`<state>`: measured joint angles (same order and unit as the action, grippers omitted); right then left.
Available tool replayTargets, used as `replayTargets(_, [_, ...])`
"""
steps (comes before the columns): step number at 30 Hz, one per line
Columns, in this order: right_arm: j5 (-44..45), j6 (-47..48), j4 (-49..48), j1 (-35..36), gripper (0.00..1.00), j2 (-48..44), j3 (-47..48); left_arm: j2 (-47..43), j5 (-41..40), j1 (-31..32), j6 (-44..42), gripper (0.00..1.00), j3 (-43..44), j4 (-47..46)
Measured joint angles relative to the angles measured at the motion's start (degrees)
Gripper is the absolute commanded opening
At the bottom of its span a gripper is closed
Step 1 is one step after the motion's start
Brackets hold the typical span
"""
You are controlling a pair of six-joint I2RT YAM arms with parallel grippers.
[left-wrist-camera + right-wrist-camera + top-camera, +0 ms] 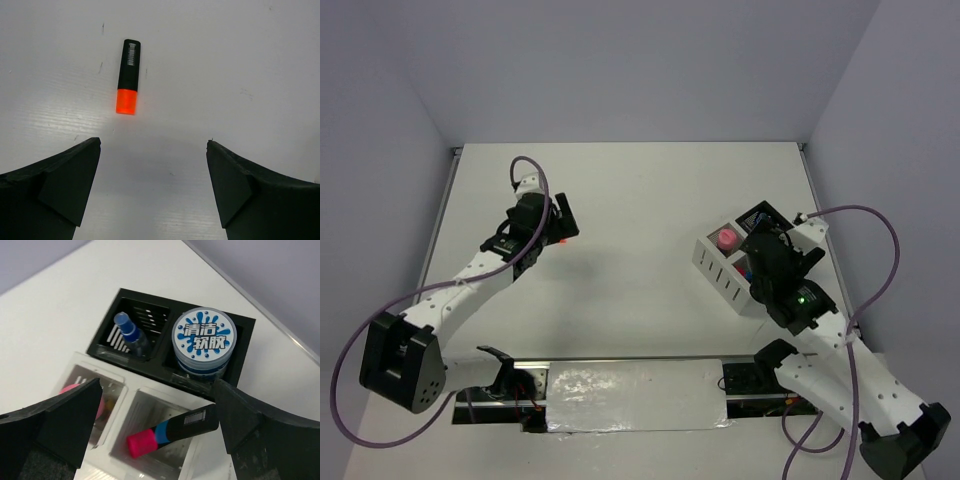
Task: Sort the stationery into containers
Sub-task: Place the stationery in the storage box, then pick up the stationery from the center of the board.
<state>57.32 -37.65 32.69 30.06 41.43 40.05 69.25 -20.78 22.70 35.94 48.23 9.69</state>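
An orange highlighter (128,77) with a black body lies flat on the white table, just ahead of my left gripper (153,165), which is open and empty above it. In the top view only its orange end (563,241) peeks out beside the left gripper (560,228). My right gripper (157,405) is open and hovers over the white organizer (127,395). A highlighter with a pink cap, blue band and black body (172,432) lies tilted in a white compartment. The black compartment holds a blue round tub (204,340) and a small blue-topped bottle (131,335). A pink item (98,404) sits in the neighbouring white compartment.
The organizer (717,268) stands at the right of the table (650,200), with the right gripper (758,262) over it and a pink-capped tube (726,238) inside. Grey walls close in the table at the back and sides.
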Motion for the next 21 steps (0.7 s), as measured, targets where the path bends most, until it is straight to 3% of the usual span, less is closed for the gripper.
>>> replayTargets(6, [-6.84, 5.22, -4.70, 0.00, 1.00, -7.50, -0.31, 9.81, 5.05, -5.35, -1.77, 0.99, 2.36, -3.30])
replayTargets(12, [-12.98, 8.83, -5.90, 0.00, 1.00, -8.33, -0.31, 19.10, 7.34, -5.90, -3.43, 0.99, 7.48, -3.74])
replayTargets(21, [-20.87, 12.09, -8.63, 0.04, 1.00, -9.25, -0.31, 31.82, 7.43, -8.09, -4.15, 0.88, 14.71, -3.23])
